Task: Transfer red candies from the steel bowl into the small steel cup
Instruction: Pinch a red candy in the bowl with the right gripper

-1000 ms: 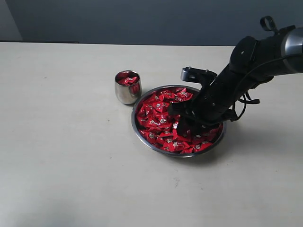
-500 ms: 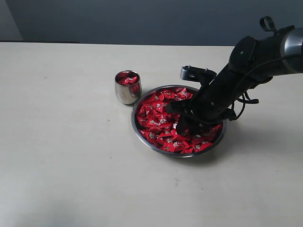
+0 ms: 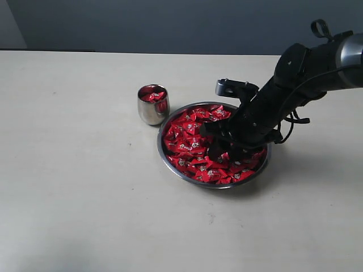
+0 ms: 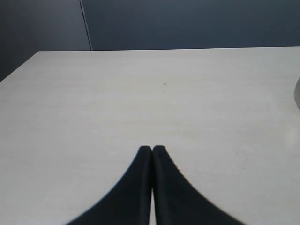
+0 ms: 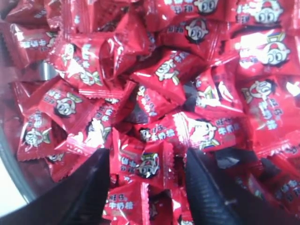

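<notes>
The steel bowl sits mid-table, heaped with red candies. To its left stands the small steel cup, with a few red candies showing at its mouth. My right gripper reaches down into the bowl's middle. In the right wrist view it is open, its black fingers sunk among the red candies, one on each side of a single wrapped candy. The bowl's wall shows beside them. My left gripper is shut on nothing above bare table and is absent from the exterior view.
The pale table spreads wide around the bowl and cup, with a dark wall behind it. My right arm comes in from the right edge, slanting over the bowl's far side.
My right gripper has stayed in place inside the bowl. The cup, the bowl and the left gripper have not moved.
</notes>
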Robot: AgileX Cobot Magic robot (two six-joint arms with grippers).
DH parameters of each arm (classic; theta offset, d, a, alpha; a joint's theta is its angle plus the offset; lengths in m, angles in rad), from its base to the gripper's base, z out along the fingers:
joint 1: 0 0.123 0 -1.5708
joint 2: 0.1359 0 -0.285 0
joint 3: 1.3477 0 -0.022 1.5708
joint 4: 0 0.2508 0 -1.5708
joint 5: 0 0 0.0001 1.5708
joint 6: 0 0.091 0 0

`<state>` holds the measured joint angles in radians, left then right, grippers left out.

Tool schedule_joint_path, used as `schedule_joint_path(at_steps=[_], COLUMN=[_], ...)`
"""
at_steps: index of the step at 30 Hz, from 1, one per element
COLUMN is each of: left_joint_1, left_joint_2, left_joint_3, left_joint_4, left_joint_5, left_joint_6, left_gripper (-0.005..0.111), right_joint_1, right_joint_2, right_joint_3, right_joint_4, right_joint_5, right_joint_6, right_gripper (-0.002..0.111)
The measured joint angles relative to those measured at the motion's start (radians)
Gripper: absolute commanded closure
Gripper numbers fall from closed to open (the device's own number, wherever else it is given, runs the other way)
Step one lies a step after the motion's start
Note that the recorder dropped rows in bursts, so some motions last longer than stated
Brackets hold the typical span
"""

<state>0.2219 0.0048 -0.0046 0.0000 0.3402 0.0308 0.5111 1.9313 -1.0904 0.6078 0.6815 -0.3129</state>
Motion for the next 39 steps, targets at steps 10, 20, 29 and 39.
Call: schedule_joint_path(at_steps=[10,20,29,39], left_joint_1=[0.0,0.0,0.0,0.0], left_joint_2=[0.0,0.0,0.0,0.0], left_joint_3=[0.0,0.0,0.0,0.0], left_joint_4=[0.0,0.0,0.0,0.0], left_joint_5=[0.0,0.0,0.0,0.0], left_joint_6=[0.0,0.0,0.0,0.0], left_gripper=[0.106,0.106,0.106,0.106], right_joint_1=[0.0,0.028,0.039,0.039], right_joint_2=[0.0,0.05,0.052,0.039], right_joint_3=[0.0,0.0,0.0,-0.049], right_joint_4=[-0.004,0.005,0.007,0.003], right_joint_5=[-0.02,-0.028,-0.037,0.007], right_joint_6=[0.0,-0.002,-0.002,-0.002], right_gripper=[0.06,0.06,0.06,0.091])
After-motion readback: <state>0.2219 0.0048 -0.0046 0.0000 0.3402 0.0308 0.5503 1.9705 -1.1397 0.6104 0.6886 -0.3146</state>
